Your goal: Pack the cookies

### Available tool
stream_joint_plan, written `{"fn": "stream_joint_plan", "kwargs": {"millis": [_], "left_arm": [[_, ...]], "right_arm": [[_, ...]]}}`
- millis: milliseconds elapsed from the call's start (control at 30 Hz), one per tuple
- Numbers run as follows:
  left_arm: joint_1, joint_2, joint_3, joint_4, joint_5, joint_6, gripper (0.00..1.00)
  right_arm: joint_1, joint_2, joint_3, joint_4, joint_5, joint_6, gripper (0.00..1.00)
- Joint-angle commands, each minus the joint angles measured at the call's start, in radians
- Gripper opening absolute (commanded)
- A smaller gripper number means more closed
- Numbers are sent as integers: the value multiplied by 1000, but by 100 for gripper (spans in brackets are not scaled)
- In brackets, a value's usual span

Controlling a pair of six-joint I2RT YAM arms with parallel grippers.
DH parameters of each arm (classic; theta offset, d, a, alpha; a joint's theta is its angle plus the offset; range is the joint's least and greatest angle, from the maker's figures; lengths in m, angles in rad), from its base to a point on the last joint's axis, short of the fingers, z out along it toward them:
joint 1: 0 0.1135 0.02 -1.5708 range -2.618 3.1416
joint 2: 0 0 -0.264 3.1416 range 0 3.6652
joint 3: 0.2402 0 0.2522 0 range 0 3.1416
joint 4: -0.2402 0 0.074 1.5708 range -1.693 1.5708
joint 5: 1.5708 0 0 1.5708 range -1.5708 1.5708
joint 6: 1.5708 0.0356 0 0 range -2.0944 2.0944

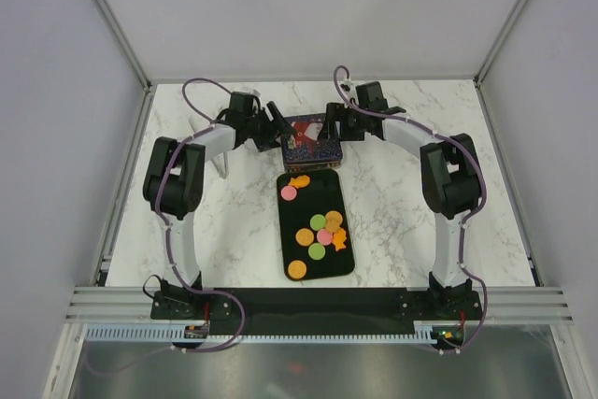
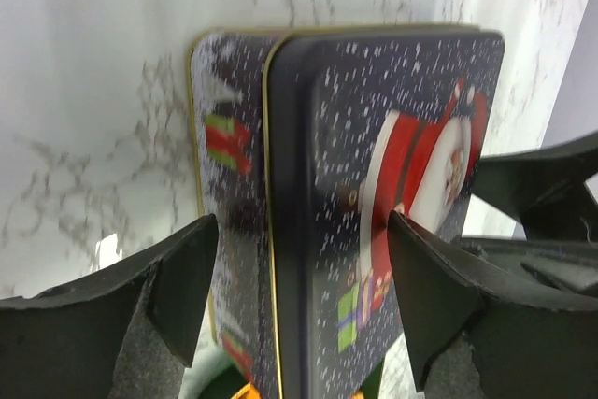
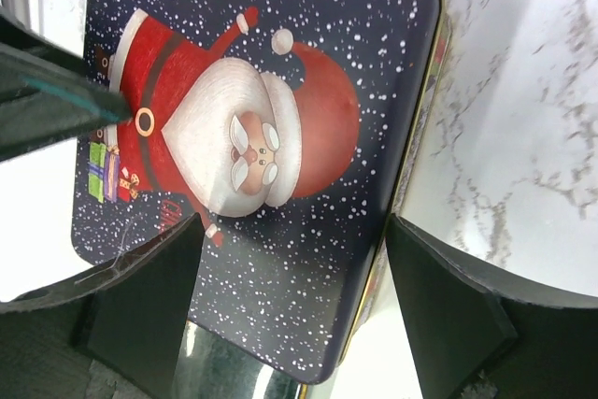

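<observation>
Both tools sit at a Santa-printed tin at the far middle of the marble worktop, one on each side of it. The left tool is at the tin's left edge. In its wrist view the left tool has its fingers spread wide and pinches nothing. The dark, snow-speckled lid fills the gap between them, and the tin's side wall shows just left of the lid's rim. The right tool is at the tin's right edge. Seen from its own wrist, the right tool is also spread, one finger over the lid and the other by its gold-edged right side, with no grip on it. The lid lies on top of the tin; whether it is fully seated cannot be told.

Around ten cookies in orange, pink and green lie on a black tray just on the near side of the tin. Two of them are at the tray's far end, a cluster is in the middle, and one orange piece is near the near edge. All lie apart from both tools.
</observation>
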Motion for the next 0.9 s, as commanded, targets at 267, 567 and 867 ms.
{"fn": "stream_joint_plan", "kwargs": {"millis": [267,567,867], "left_arm": [[8,-210,-182,3,168,59,83],[-17,-214,-244,34,226,34,82],[-21,-203,-261,16,127,17,76]], "right_arm": [[-36,-40,-66,159,-124,122,87],[-57,-60,-125,240,-198,234,83],[-91,-60,-259,679,-465,577,64]]}}
